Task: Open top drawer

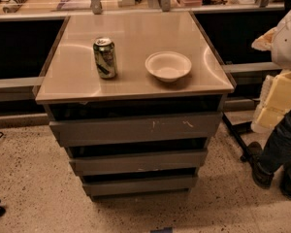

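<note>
Drawers first: the top drawer [136,128], the widest and tallest of three flat dark-grey handleless fronts, sits just under the glossy beige cabinet top [72,84]. It carries small whitish scratch marks [169,124] right of centre. It looks shut, its face roughly in line with the cabinet's front. Below it, each stepping back a little, are the narrower middle grey drawer front [138,162] and the lowest grey drawer front [139,184].

With no handle, the dark recess above the top front is, we judge, the only place to hook and pull. That would explain why any approach must come low and from the front.

On the top stand an upright green drink can [105,58] on the left and a shallow white bowl [168,66] on the right, apart from each other and back from the front edge. We think a smooth pull should leave them undisturbed, while a jerk could tip the can.

Of our gripper [162,230] we see a pale shape at the right edge, beside the cabinet top, well apart from the drawer. It is open. The task looks not yet begun.

A person in dark jeans [281,140] stands just right of the cabinet, so we would keep the approach central.
</note>
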Controlling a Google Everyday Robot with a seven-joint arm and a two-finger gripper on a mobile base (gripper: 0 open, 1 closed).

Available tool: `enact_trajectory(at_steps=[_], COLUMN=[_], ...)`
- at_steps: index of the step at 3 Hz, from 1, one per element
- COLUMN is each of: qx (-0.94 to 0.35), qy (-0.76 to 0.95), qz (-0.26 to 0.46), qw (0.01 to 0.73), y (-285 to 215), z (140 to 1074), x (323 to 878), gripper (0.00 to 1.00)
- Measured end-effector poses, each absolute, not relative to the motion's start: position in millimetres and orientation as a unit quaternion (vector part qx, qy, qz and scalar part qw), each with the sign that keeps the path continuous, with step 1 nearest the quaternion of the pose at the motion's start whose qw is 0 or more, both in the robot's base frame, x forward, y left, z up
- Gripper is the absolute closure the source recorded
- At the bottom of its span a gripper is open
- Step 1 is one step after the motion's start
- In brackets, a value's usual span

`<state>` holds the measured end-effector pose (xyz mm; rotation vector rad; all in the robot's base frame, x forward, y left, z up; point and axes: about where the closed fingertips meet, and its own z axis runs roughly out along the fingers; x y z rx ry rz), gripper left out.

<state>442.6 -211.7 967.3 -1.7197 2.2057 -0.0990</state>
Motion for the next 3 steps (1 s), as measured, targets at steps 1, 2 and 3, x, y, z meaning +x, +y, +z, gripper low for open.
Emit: enact_trajectory(at_steps=[1,2,3], qx=[-0.617,-0.635,-0.653], qy=[0.761,0.742,0.726], qz=[-0.025,-0.009,0.003], qw=[0.196,0.214,0.217], y=[-189.5,-158.5,-129.3], z=[935.7,886.9,837.4], x=[451.5,462.0,473.1], gripper=[0.00,0.00,0.00])
